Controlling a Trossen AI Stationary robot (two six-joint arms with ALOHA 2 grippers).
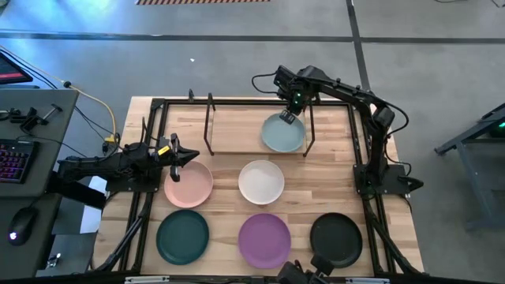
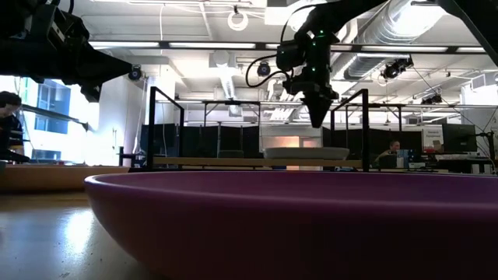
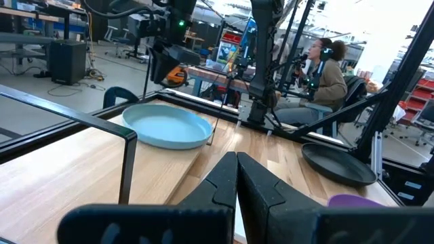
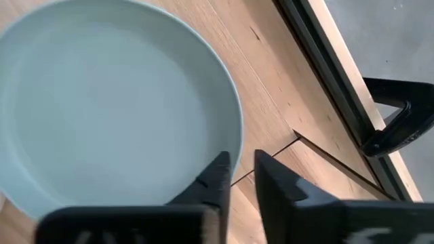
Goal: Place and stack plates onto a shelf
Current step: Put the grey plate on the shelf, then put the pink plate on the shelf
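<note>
My right tool (image 1: 289, 117) hung just above the far rim of the pale blue plate (image 1: 282, 133) on the shelf (image 1: 237, 130), fingers slightly spread, pinching nothing. My left tool (image 1: 183, 157), pressed together, sat beside the pink plate (image 1: 188, 184), nearer to it than the right one.

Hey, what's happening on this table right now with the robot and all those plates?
A two-armed robot is putting plates on a low wooden shelf. The pale blue-grey plate already lies on the shelf's right half, and the right end effector hangs just above its far rim, fingers nearly together, holding nothing. The left end effector waits shut beside the pink plate. The pink, white, dark teal, purple and black plates are on the tabletop.
</note>
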